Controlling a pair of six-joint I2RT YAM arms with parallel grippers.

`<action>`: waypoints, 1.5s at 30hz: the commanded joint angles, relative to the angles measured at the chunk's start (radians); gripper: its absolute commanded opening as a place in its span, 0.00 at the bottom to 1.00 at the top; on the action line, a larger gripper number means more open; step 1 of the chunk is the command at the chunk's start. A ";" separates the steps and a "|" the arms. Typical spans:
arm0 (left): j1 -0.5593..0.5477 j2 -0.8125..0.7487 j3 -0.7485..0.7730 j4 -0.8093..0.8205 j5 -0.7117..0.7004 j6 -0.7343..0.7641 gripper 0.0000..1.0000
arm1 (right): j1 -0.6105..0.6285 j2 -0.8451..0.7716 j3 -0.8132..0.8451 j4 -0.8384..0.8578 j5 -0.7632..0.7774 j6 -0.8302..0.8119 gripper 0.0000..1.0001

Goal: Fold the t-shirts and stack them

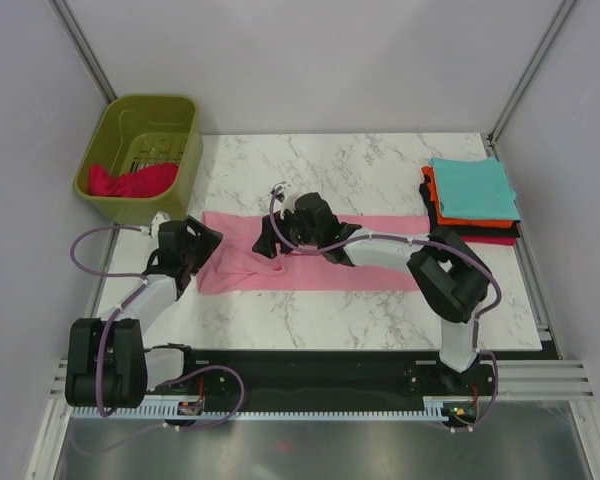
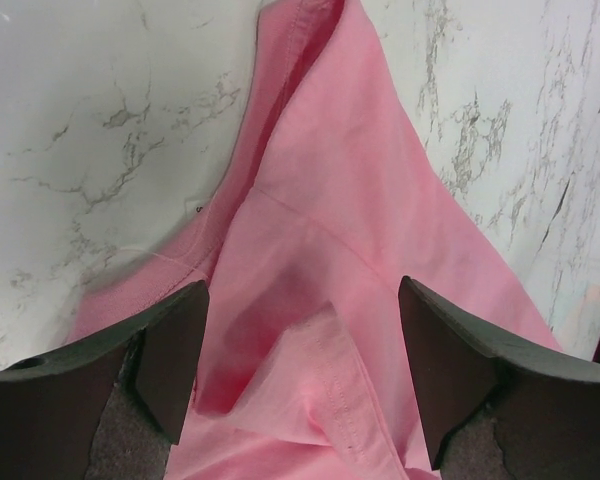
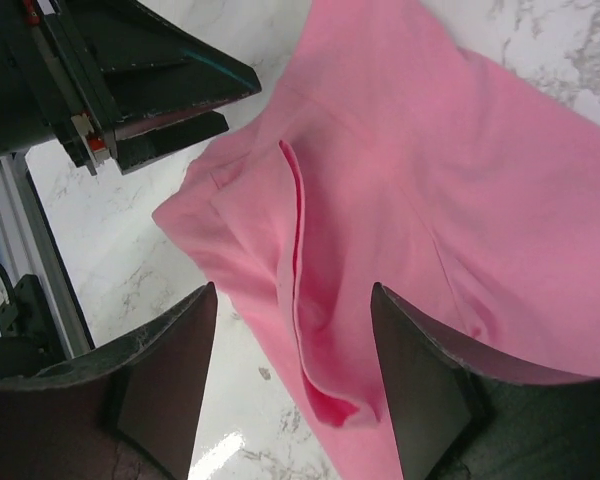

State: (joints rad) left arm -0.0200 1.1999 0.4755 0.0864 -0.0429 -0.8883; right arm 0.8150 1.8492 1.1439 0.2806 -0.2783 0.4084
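Observation:
A light pink t-shirt (image 1: 380,268) lies as a long strip across the middle of the marble table, bunched at its left end. My left gripper (image 1: 206,240) is open over that left end; in the left wrist view a raised fold of pink cloth (image 2: 325,370) sits between its fingers (image 2: 175,350). My right gripper (image 1: 272,240) is open over the strip's middle-left; a folded pink edge (image 3: 310,330) lies between its fingers (image 3: 420,370). A folded stack with a teal shirt (image 1: 472,187) on top, over orange, black and magenta ones, sits at the back right. A crimson shirt (image 1: 130,181) lies in the basket.
The olive-green plastic basket (image 1: 185,150) stands at the back left corner. Grey walls close the table on three sides. The arms' black base rail (image 1: 310,375) runs along the near edge. The left gripper's body shows in the right wrist view (image 3: 130,80).

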 commanded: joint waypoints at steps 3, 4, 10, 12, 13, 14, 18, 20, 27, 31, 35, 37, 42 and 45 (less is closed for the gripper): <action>-0.003 0.015 0.023 0.036 0.015 0.008 0.84 | 0.021 0.189 0.184 -0.015 -0.105 -0.016 0.71; -0.001 0.013 0.017 0.035 0.012 -0.007 0.84 | 0.027 0.226 0.221 -0.020 -0.114 -0.014 0.71; 0.000 -0.010 0.005 0.015 -0.018 -0.063 0.87 | 0.070 0.307 0.315 -0.075 -0.153 -0.022 0.70; 0.000 -0.008 0.008 0.004 -0.025 -0.070 0.87 | 0.082 0.315 0.323 -0.081 -0.173 -0.014 0.70; 0.002 -0.007 0.009 0.000 -0.026 -0.075 0.88 | 0.088 0.321 0.326 -0.081 -0.183 -0.010 0.70; 0.003 -0.005 0.012 -0.005 -0.026 -0.077 0.88 | 0.093 0.326 0.327 -0.080 -0.200 0.006 0.67; 0.005 0.000 0.017 -0.017 -0.029 -0.072 0.88 | 0.145 0.297 0.280 -0.043 -0.277 0.018 0.65; 0.005 -0.002 0.017 -0.017 -0.031 -0.072 0.89 | 0.165 0.257 0.228 -0.044 -0.274 0.010 0.66; 0.005 -0.006 0.021 -0.027 -0.032 -0.064 0.89 | 0.188 0.132 0.019 0.035 -0.275 0.089 0.66; 0.005 -0.026 0.023 -0.040 -0.040 -0.058 0.89 | 0.188 0.006 -0.038 -0.006 -0.210 0.037 0.68; 0.005 -0.052 0.029 -0.115 -0.060 -0.067 0.90 | 0.187 -0.102 -0.024 -0.181 0.129 -0.026 0.68; 0.003 -0.063 0.055 -0.203 -0.098 -0.119 0.90 | 0.179 -0.154 -0.030 -0.260 0.271 -0.028 0.68; 0.003 -0.074 0.129 -0.467 -0.166 -0.169 0.90 | 0.084 -0.237 -0.062 -0.345 0.563 0.038 0.67; -0.011 -0.120 0.106 -0.514 -0.128 -0.178 0.86 | 0.006 -0.263 -0.081 -0.368 0.564 0.096 0.66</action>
State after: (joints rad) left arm -0.0200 1.1309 0.5644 -0.2989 -0.1532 -1.0126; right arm 0.8902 1.6238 1.0901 -0.0093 0.1371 0.4427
